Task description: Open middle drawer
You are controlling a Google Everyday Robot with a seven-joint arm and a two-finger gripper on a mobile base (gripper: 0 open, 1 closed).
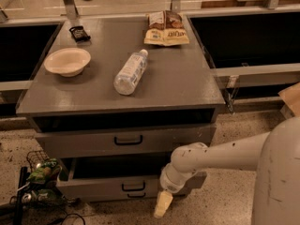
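The grey cabinet (187, 86) has stacked drawer fronts. The upper front (70, 144) with a black loop handle (128, 140) stands slightly out, with a dark gap above it. Below it the middle drawer (89, 189) is pulled out further, its dark inside (117, 165) showing, and its small black handle (133, 187) is at centre. Another handle (136, 195) peeks out just beneath. My white arm (225, 151) reaches in from the right. My gripper (163, 204) hangs low in front of the middle drawer's right part, pointing down at the floor, not on the handle.
On the cabinet top lie a pale bowl (67, 61), a clear water bottle (131, 72), a snack bag (166, 28) and a small black item (79, 33). A green object with wires (40, 177) sits on the floor at left. A cardboard corner (293, 100) shows at right.
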